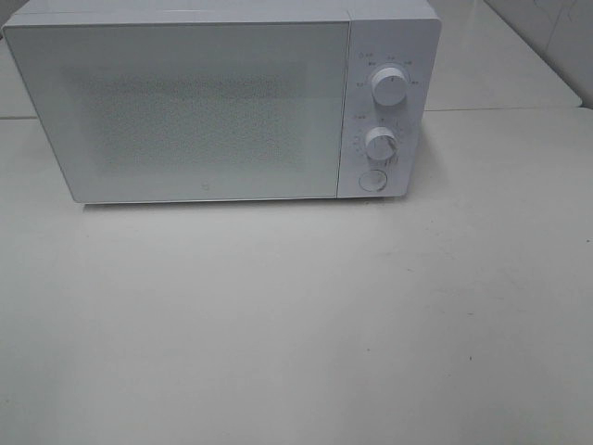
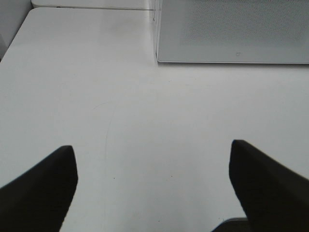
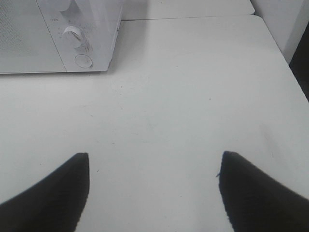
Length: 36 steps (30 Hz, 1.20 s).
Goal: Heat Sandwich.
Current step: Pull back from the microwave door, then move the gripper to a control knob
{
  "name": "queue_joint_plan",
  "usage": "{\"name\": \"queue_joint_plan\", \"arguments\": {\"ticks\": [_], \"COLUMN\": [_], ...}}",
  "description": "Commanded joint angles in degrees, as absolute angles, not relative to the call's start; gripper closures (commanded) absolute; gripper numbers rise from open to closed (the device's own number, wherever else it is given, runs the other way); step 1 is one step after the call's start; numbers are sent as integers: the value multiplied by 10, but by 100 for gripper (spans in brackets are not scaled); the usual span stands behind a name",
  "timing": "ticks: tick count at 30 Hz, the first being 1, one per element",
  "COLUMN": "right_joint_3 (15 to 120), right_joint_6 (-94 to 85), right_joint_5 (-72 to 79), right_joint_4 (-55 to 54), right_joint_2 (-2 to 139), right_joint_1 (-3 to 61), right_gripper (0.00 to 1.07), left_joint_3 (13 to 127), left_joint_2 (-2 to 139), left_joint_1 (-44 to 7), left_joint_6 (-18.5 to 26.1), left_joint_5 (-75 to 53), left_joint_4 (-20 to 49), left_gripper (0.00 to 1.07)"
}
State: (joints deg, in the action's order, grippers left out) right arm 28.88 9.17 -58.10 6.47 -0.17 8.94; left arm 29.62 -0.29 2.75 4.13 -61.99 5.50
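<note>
Microwave [image 1: 222, 102] on table [image 1: 296, 324], rear; knobs [image 1: 387, 83] right of door [image 1: 176, 120].

I'm counting one microwave [image 1: 204, 111] beyond the fingers [image 2: 43, 183], carrying two knobs [image 1: 388, 85] and one button [image 1: 372, 181]. I'm running two grippers: left gripper [image 2: 152, 151], right gripper [image 3: 153, 157].

A faintly scuffed white table [image 1: 296, 324] carries a white microwave [image 1: 204, 111], standing flat toward the far side (door shut, control panel [image 1: 387, 116] at its right end).
</note>
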Motion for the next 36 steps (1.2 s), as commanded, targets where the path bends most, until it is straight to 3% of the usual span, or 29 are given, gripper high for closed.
{"name": "queue_joint_plan", "arguments": {"ticks": [1,36], "right_joint_3": [287,288], "right_joint_6": [95,95], "right_joint_5": [-574,-571], "right_joint_4": [70,81], "right_joint_2": [-18,-18], "right_joint_1": [89,89], "right_gripper": [34,34], "left_joint_3": [296,296], "left_joint_2": [-14,-14], "left_joint_1": [24,24], "left_joint_6": [35,35], "left_joint_5": [-613,-613], "left_joint_4": [55,55], "left_gripper": [26,26]}}
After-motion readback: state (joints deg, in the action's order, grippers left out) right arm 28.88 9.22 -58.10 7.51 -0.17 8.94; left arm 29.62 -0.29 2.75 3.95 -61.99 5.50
